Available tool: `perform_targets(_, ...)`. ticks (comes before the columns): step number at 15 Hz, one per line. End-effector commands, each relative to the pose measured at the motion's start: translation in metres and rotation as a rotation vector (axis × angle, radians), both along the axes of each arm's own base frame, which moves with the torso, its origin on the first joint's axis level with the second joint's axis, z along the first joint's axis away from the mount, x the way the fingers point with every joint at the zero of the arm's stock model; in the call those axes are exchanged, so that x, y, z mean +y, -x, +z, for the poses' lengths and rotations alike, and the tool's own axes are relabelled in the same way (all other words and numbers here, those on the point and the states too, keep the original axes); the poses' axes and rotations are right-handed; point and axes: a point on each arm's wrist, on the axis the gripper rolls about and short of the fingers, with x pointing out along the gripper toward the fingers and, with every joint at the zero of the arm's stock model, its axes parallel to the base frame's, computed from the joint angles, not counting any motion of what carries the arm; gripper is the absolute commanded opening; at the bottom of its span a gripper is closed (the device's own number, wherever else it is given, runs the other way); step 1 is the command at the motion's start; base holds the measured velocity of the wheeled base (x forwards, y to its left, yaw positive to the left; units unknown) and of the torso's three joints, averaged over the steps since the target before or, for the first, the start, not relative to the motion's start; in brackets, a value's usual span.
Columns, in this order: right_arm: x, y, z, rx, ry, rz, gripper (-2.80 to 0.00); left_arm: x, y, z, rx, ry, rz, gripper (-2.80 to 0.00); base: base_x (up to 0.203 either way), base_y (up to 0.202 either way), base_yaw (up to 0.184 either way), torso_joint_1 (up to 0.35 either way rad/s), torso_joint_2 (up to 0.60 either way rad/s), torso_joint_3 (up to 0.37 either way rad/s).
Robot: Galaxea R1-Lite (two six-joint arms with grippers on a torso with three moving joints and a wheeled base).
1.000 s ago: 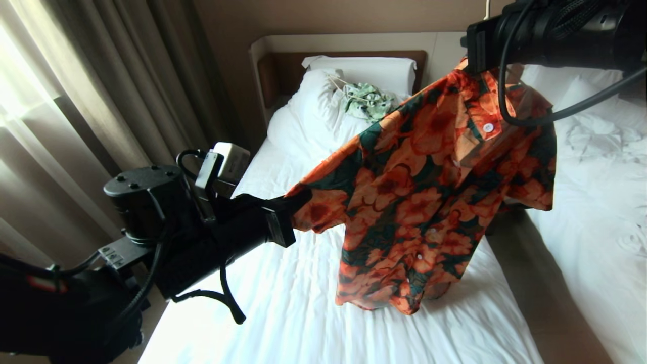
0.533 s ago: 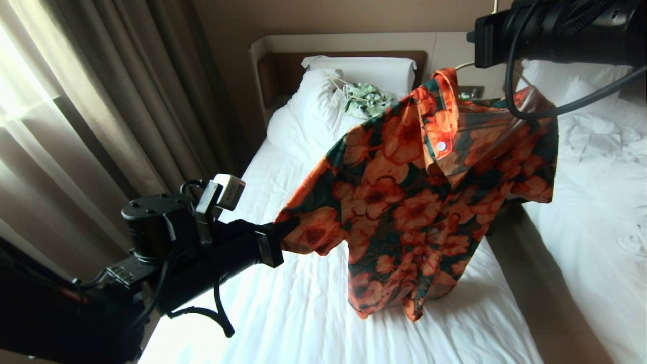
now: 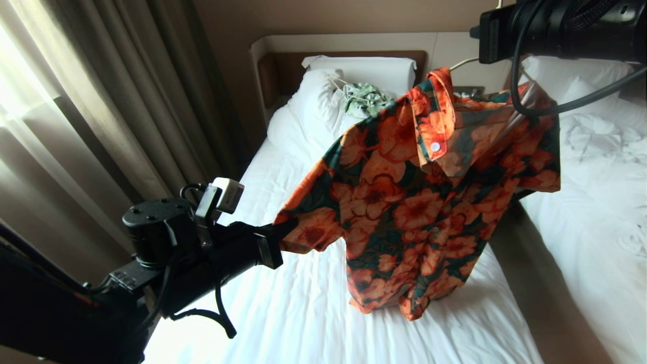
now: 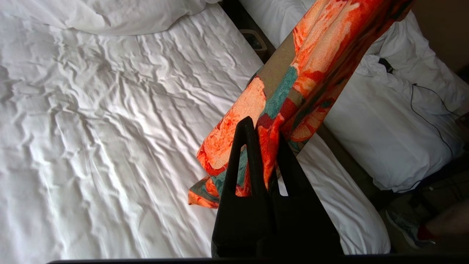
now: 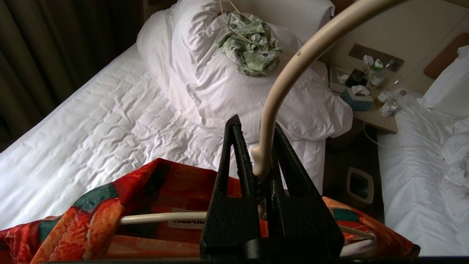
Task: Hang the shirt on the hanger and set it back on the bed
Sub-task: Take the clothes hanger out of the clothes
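The shirt (image 3: 414, 202), orange flowers on dark green, hangs in the air over the bed (image 3: 303, 303), draped on the cream hanger (image 5: 293, 69). My right gripper (image 5: 256, 124) is shut on the base of the hanger's hook, high at the upper right of the head view. The hanger's bar (image 5: 161, 217) runs inside the collar. My left gripper (image 4: 265, 135) is shut on the hem of one sleeve (image 4: 234, 146) and holds it out to the left (image 3: 284, 232). The shirt's bottom hem hangs just above the sheet (image 4: 91, 128).
A pale green-and-white garment (image 3: 366, 101) lies on the bunched duvet near the pillows. A second white bed (image 3: 601, 202) stands to the right across a narrow strip of floor (image 3: 536, 283). A nightstand (image 5: 370, 110) holds a tissue box and bottles. Curtains (image 3: 101, 101) hang on the left.
My left gripper has sunk and drawn back a little with the sleeve. The shirt has turned, its collar swinging left and opening. The right gripper has shifted slightly up.
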Motion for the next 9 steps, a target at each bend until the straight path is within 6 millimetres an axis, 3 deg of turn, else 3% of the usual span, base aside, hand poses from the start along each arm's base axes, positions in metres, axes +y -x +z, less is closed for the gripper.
perform_targets(1, -0.002, -0.001, 0.0, 0.0, 0.001, -0.008, -2.8, 0.003, 0.006, 0.005, -0.022, 0.008, -0.002, -2.8, 0.0, 0.0, 0.0, 0.0, 0.0, 0.0)
perform_targets(6, -0.003, -0.003, -0.001, 0.004, -0.003, -0.01, -2.8, 0.005, 0.01, 0.007, -0.029, 0.007, 0.004, -2.8, 0.0, 0.0, 0.0, 0.0, 0.0, 0.0)
perform_targets(9, -0.003, -0.004, -0.003, 0.009, -0.001, -0.01, -2.8, 0.008, 0.017, 0.02, -0.071, 0.027, 0.004, -2.8, 0.0, 0.0, 0.0, 0.0, 0.0, 0.0)
